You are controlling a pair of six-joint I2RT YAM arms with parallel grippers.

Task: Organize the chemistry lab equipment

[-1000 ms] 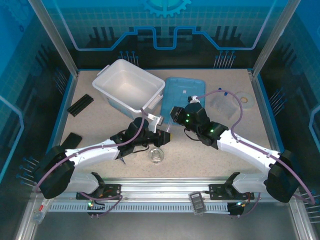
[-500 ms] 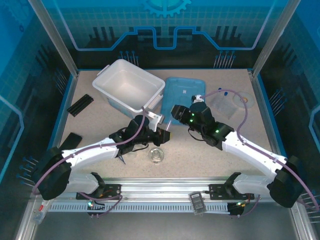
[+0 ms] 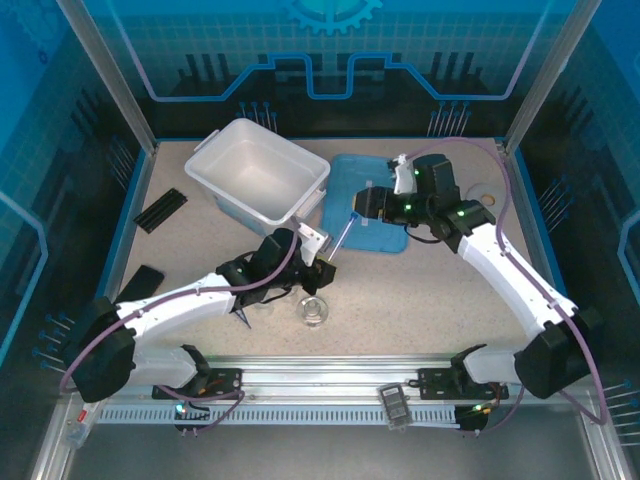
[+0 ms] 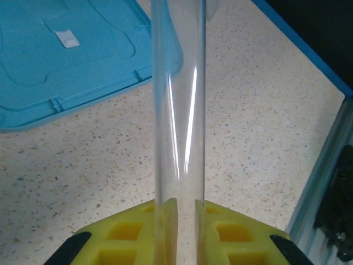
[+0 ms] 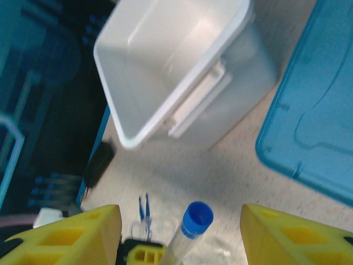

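Far left, a black ridged rectangular strip (image 3: pixel 160 210) is seen on the speckled tabletop (image 3: pixel 430 290). Thin blue tweezers (image 3: pixel 243 318) are spotted lying near a small clear glass beaker (image 3: pixel 312 310). A slim clear tube with a blue cap (image 4: pixel 179 110) is clamped at its base by the left gripper (image 4: pixel 186 226) and tilted up beside the white plastic bin (image 3: pixel 260 180). The blue plastic lid (image 3: pixel 352 175) is overhung by the right gripper (image 5: pixel 181 208), fingers spread wide, with the cap between them untouched. The lid's small white label cannot be read.

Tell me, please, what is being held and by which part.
The left gripper clamps the clear tube at the end opposite its blue cap; the right gripper holds nothing.
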